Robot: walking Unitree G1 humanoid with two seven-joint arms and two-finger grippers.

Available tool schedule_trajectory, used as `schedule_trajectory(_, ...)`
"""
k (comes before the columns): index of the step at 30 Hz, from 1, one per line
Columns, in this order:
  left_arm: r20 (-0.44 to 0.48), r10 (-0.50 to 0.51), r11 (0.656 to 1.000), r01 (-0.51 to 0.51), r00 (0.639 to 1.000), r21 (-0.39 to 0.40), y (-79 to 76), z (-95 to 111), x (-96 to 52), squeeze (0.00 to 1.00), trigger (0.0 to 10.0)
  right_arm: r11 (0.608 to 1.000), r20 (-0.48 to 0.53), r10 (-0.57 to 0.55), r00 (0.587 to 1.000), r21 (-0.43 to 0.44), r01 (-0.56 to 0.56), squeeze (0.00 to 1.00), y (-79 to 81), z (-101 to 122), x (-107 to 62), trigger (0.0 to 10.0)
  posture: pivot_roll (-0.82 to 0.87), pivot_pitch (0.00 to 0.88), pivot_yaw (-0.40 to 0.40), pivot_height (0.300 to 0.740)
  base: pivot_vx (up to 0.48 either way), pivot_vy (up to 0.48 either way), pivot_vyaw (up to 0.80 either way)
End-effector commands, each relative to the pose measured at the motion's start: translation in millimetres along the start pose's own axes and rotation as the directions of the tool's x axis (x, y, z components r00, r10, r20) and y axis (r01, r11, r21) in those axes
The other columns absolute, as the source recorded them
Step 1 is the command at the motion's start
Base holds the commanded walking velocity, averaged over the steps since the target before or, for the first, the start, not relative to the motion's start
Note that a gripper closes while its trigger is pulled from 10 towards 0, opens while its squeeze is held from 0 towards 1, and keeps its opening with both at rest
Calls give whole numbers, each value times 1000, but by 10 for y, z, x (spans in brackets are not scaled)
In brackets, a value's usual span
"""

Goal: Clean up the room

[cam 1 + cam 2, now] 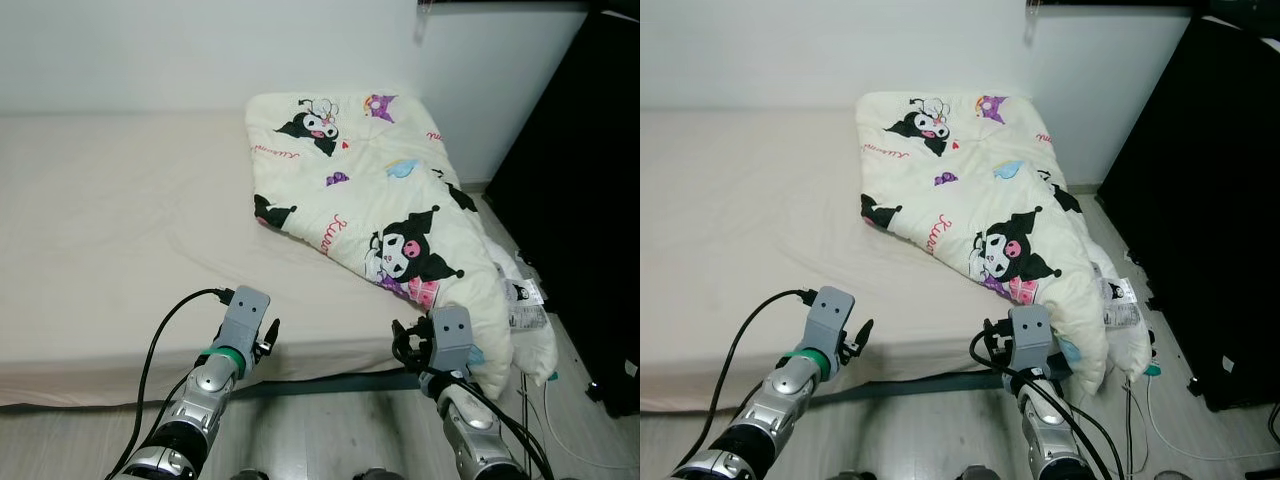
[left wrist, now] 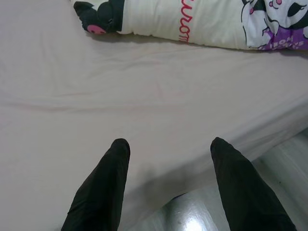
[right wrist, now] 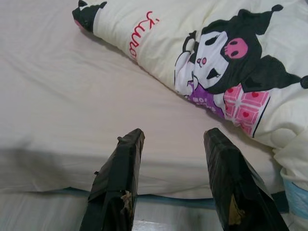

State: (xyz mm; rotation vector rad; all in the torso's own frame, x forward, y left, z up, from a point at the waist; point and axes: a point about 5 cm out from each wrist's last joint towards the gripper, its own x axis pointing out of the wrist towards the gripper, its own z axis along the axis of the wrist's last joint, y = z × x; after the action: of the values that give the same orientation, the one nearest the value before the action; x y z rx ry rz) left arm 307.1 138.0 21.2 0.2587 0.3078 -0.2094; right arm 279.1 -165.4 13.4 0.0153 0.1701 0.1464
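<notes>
**A:** Two grippers, both empty. Starting left of the blanket (image 1: 370, 190): what is there?

**B:** Bare sheet on the bed (image 1: 110, 220), and at its near edge, well left of the blanket, the left gripper (image 2: 166, 185) with its fingers spread apart above the sheet, holding nothing.

**A:** And the blanket itself?

**B:** It lies crumpled across the right end of the bed, cream with cartoon prints, its near corner spilling over the edge toward the floor (image 1: 300, 430). Nothing has been straightened, as far as I can judge.

**A:** The right gripper (image 3: 173, 178)?

**B:** Just left of the blanket's hanging corner, at the bed's edge, fingers apart and not touching the cloth.

**A:** Right of the blanket?

**B:** Some labels on the bedding's hanging end and a cable (image 1: 570, 440) on the floor, then a black cabinet (image 1: 590, 200).

**A:** So the tidying is early?

**B:** I'd say barely begun: the blanket wants spreading or folding, and the cable on the floor remains.
</notes>
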Motion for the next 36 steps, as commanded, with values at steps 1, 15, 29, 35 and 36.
schedule_trajectory(1, -17, -6, 1000, 6, 1000, 0, -19, -52, -20, 0, 10000, 1000, -15, -7, 1000, -1, 7, 0, -21, -46, -38, 10000, -29, 59, 51, 656, 0, 0, 0)
schedule_trajectory(15, -17, -9, 1000, 9, 1000, 5, -19, -48, -17, 0, 10000, 1000, -16, -4, 1000, -4, 4, 0, -19, -44, -35, 10000, -31, 53, 52, 606, 0, 0, 0)
schedule_trajectory(29, -16, -10, 1000, 10, 1000, 4, -18, -44, -14, 0, 10000, 1000, -14, 0, 1000, -7, 0, 0, -18, -35, -28, 10000, -31, 55, 52, 561, 0, 0, 0)
schedule_trajectory(35, -14, -5, 1000, 5, 1000, 6, -9, -39, -13, 0, 10000, 1000, 5, 4, 1000, -26, -4, 0, -24, -5, -26, 10000, -29, 58, 54, 546, 0, 0, 0)
schedule_trajectory(36, -8, 5, 1000, -5, 1000, 2, 11, -24, -9, 0, 10000, 999, 38, 2, 999, -48, 0, 0, -53, 68, -7, 10000, -29, 60, 54, 546, 0, 0, 0)
